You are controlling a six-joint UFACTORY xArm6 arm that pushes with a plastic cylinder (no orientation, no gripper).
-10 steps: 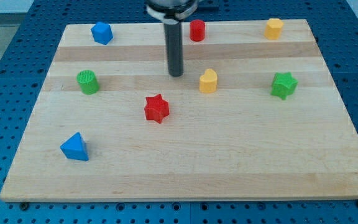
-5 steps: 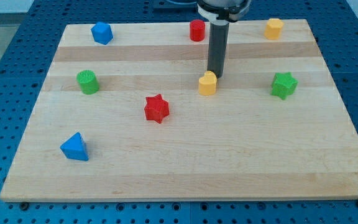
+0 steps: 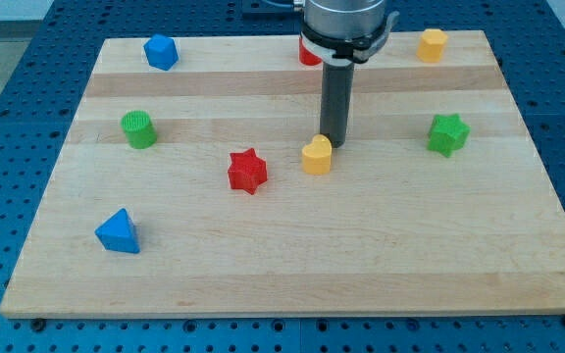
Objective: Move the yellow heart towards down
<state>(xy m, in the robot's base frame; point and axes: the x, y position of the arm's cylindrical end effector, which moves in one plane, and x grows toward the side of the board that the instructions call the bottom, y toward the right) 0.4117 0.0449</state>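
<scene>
The yellow heart (image 3: 316,156) lies near the middle of the wooden board (image 3: 292,265). My tip (image 3: 333,144) is touching the heart's upper right side, just above it in the view. The dark rod rises from there towards the view's top and hides most of the red cylinder (image 3: 306,56).
A red star (image 3: 247,171) sits left of the heart. A green cylinder (image 3: 138,128) is at the left, a blue triangle (image 3: 118,231) at the lower left, a blue block (image 3: 161,52) at the top left. A yellow block (image 3: 432,44) is at the top right, a green star (image 3: 447,133) at the right.
My tip came from the left to above the yellow heart, then moved down and slightly left. The heart has slid down and left with it.
</scene>
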